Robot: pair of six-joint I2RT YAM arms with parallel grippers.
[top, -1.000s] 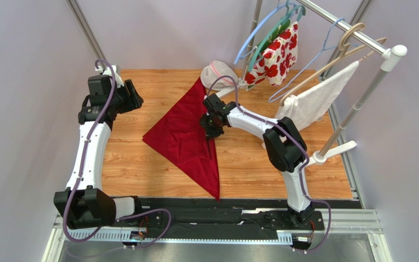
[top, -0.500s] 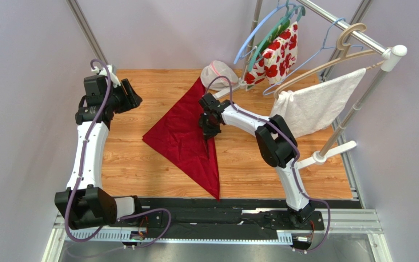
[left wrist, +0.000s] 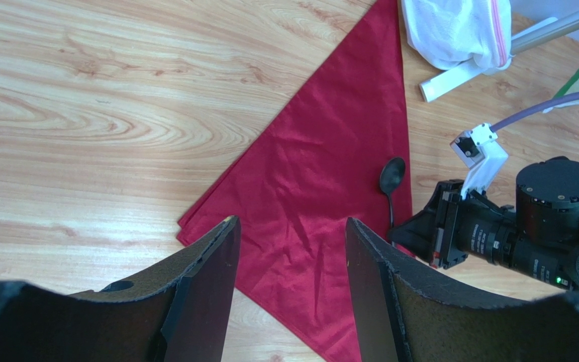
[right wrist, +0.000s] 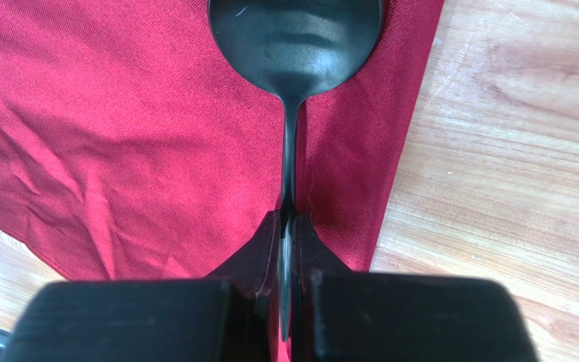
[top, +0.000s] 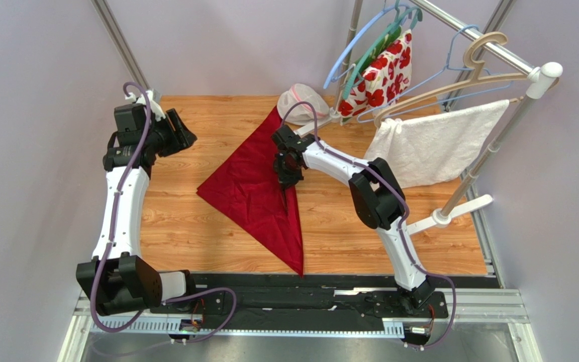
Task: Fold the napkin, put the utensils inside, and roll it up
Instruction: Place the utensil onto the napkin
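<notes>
The napkin (top: pixel 255 188), thin crimson weave folded to a triangle, lies on the wood-grain table (top: pixel 360 226). The right gripper (right wrist: pixel 286 230) pinches the spoon (right wrist: pixel 294 34) by its slim handle (round matte-black bowl over the cloth's edge). The left gripper (left wrist: pixel 289 256) gapes, holding nothing.

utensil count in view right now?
1. A black spoon, its handle pinched in the right gripper, with the bowl over the red napkin near its edge. No others are visible; any under the napkin's fold would be hidden.
</notes>
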